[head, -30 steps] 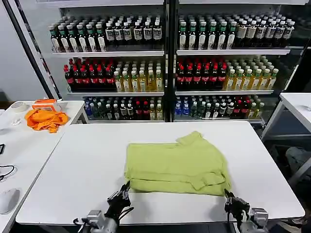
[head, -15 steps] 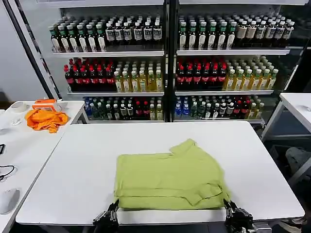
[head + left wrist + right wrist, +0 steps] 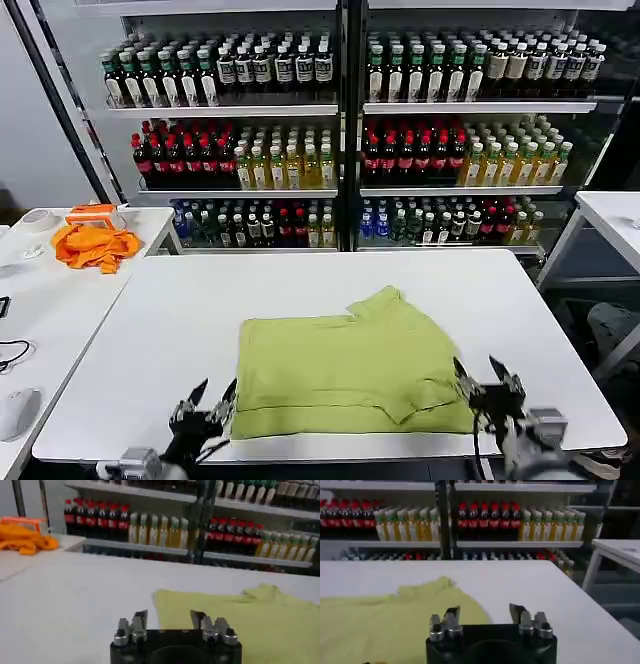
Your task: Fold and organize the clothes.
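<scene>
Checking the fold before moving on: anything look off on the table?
The T-shirt isn't a neat rectangle: one corner pokes out at its far edge toward the shelves, and a flap overlaps at the near right. Both end effectors, left and right, are open, off the cloth.

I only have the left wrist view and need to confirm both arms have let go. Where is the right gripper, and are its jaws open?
Observer: The right gripper sits at the T-shirt's near right corner, jaws open, holding nothing.
Operator: And my left one against the shirt?
Observer: The left gripper is open at the near left corner, just off the fabric's edge.
Operator: Anything else nearby?
Observer: An orange cloth lies on the side table to the robot's left.
</scene>
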Controlling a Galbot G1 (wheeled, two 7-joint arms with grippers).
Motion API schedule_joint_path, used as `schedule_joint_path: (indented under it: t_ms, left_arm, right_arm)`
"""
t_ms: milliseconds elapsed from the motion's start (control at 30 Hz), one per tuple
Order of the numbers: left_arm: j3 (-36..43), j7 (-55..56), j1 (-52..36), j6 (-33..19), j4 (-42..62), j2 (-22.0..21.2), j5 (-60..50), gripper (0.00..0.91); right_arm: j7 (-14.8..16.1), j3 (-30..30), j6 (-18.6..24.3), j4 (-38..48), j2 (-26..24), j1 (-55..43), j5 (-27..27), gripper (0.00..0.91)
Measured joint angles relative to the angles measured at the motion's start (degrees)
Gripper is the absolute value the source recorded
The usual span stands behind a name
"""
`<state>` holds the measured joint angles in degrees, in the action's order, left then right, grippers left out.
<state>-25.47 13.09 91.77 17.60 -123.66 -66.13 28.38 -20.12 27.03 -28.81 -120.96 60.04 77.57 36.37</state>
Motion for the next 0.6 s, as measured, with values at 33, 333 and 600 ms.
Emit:
schedule_joint_path:
  t_ms: [33, 333, 600]
  left_arm:
    - [0.52, 0.37, -1.96, 0.28, 1.33, 0.49, 0.27, 0.907]
    - [7.72, 2.34, -18.93, 3.22, 13.02, 2.58, 2.08, 0.907]
    - [13.99, 4.16, -30.3, 6.21, 21.94, 2.08, 2.52, 0.907]
  right_arm:
    - [-0.05, -1.31, -0.33, 1.97, 0.14, -2.74, 0.66, 0.907]
    - [-0.18, -11.3, -2.53, 17.45, 3.12, -21.87, 3.22, 0.907]
    - [0.69, -17.73, -3.36, 30.21, 6.49, -33.7, 3.8, 0.907]
